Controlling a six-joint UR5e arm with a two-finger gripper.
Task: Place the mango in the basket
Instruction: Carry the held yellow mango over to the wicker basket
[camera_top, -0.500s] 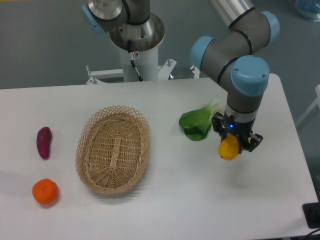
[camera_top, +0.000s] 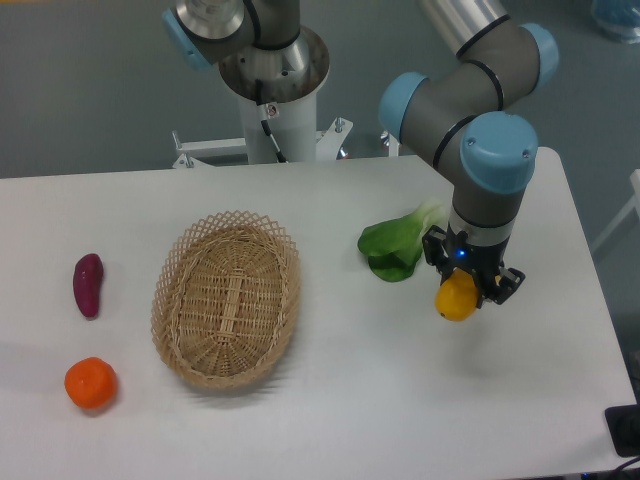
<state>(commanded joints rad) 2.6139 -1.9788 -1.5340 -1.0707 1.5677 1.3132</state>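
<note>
Lying left of centre on table (camera_top: 330, 420): basket (camera_top: 227, 298), well apart from gripper (camera_top: 464, 287). Gripper at right, clamped on mango (camera_top: 456, 298), fruit protruding beneath jaws, just beside leafy green (camera_top: 397, 245).

Purple sweet potato (camera_top: 88, 284) far left; tangerine (camera_top: 91, 384) below it; leafy green (camera_top: 397, 243) mid-right.

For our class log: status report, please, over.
Gripper shut on yellow-orange oval mango. Tan woven wicker basket empty. Green leafy vegetable beside gripper.
</note>
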